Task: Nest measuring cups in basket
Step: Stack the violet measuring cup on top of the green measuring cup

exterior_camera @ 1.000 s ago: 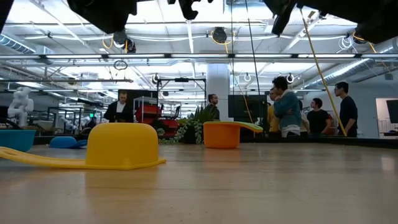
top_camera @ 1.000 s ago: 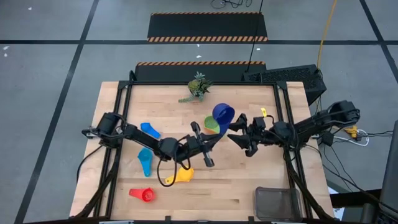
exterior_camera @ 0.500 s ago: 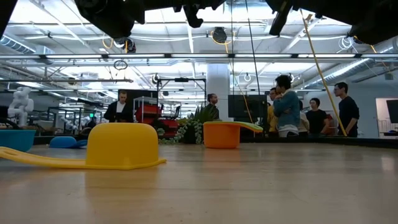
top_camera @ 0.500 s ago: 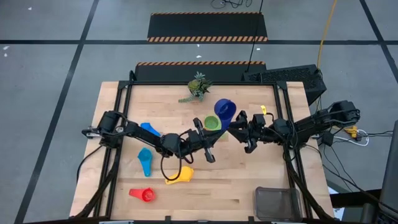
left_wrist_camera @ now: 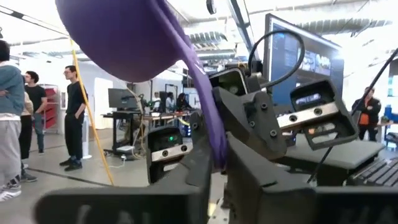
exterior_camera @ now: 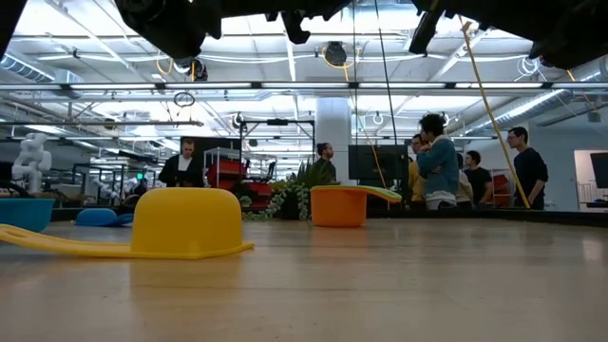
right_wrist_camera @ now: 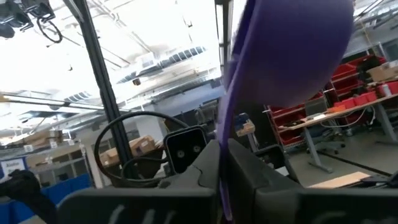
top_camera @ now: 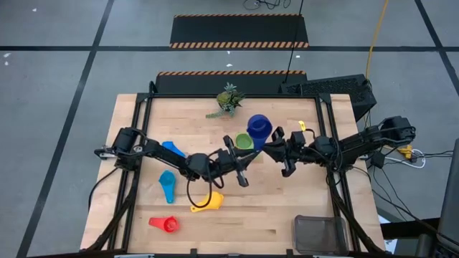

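The dark blue cup (top_camera: 258, 127) is held in the air over the middle of the tabletop, its handle clamped in the shut right gripper (top_camera: 276, 147). The left gripper (top_camera: 237, 152) sits just beside it, fingers slightly parted around the same handle. The basket (top_camera: 319, 234) lies at the front right corner, well apart, nearer the right arm, which seems better placed to carry it.

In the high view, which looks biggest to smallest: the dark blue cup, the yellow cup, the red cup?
1. dark blue cup, though it is held up nearer the camera, so it may look bigger than it is.
2. yellow cup.
3. red cup.
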`<action>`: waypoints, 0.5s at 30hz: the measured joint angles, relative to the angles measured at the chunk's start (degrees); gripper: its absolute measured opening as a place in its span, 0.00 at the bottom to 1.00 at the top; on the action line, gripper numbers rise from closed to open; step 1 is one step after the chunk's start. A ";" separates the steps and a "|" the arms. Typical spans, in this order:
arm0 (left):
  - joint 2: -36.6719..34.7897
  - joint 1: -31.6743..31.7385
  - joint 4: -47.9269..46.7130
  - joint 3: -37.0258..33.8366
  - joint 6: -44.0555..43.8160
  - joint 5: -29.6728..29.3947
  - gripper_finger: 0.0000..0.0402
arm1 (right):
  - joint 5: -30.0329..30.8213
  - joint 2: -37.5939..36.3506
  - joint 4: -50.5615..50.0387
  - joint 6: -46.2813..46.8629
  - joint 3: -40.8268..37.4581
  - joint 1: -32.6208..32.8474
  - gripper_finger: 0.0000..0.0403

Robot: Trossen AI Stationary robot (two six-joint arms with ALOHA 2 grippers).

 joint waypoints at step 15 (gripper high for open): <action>-7.36 -6.04 -11.78 0.00 10.14 -13.63 0.76 | -5.90 -9.59 -15.25 5.03 0.04 -0.61 0.00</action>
